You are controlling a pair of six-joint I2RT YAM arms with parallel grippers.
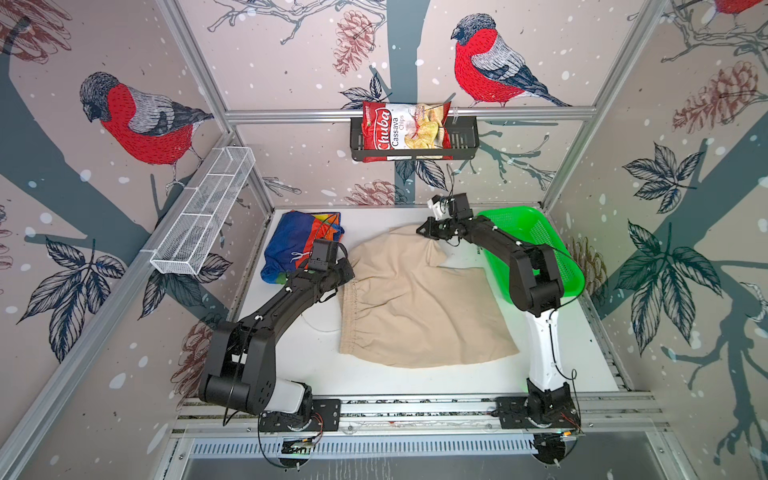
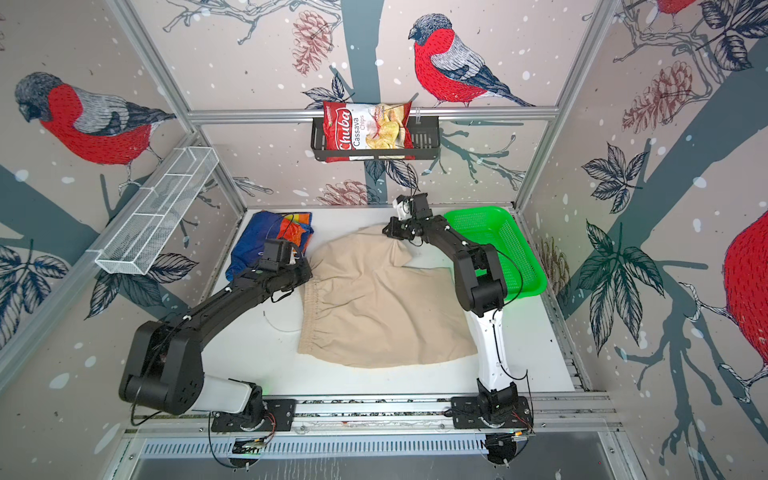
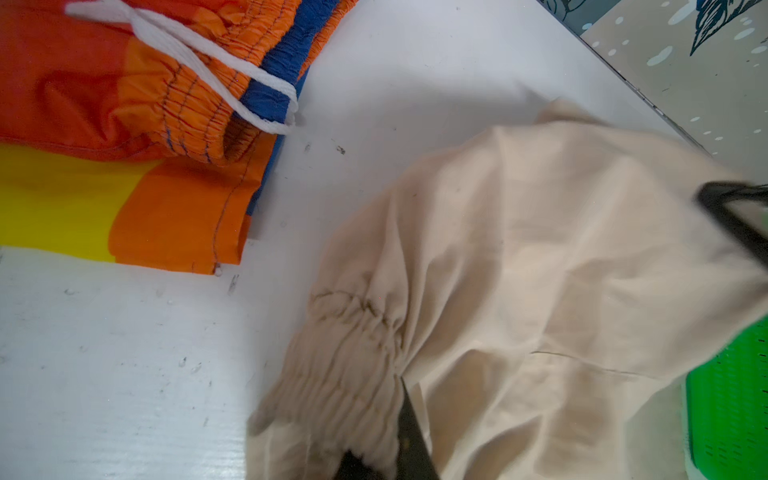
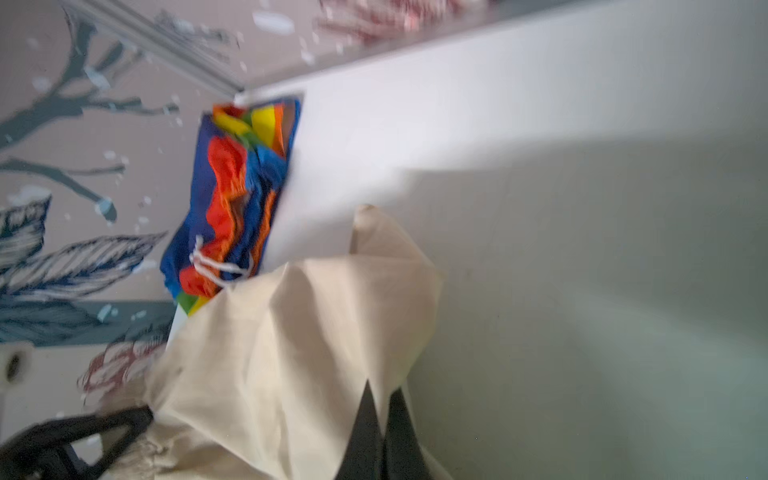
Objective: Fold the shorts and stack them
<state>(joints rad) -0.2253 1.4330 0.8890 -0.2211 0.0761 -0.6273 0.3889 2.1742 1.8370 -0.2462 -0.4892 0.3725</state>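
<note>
Beige shorts [image 1: 415, 299] lie mid-table [image 1: 291, 365], with the gathered waistband to the left and the legs to the right. The near part lies flat, with creases.

Left gripper [image 1: 348, 272] is at the far end of the waistband. In the left wrist view its fingers [image 3: 411, 440] are clamped on the gathered elastic, with fabric bunched over them.

Right gripper [image 1: 420, 229] reaches across to the far tip of the beige shorts. In the right wrist view its fingers [image 4: 365, 428] are pressed together with a fold of beige cloth pinched between them. The fabric draws up to a point at the grip.

Striped shorts [image 1: 291, 245] sit folded in the far-left corner of the table, just beside the beige pair. I can't tell whether they touch. Their white drawstring [image 3: 199, 58] lies loose on top.

Green basket [image 1: 536, 224] is at the far right, partly behind the right arm.

A chips bag [image 1: 405, 126] sits in a black rack on the back wall.
</note>
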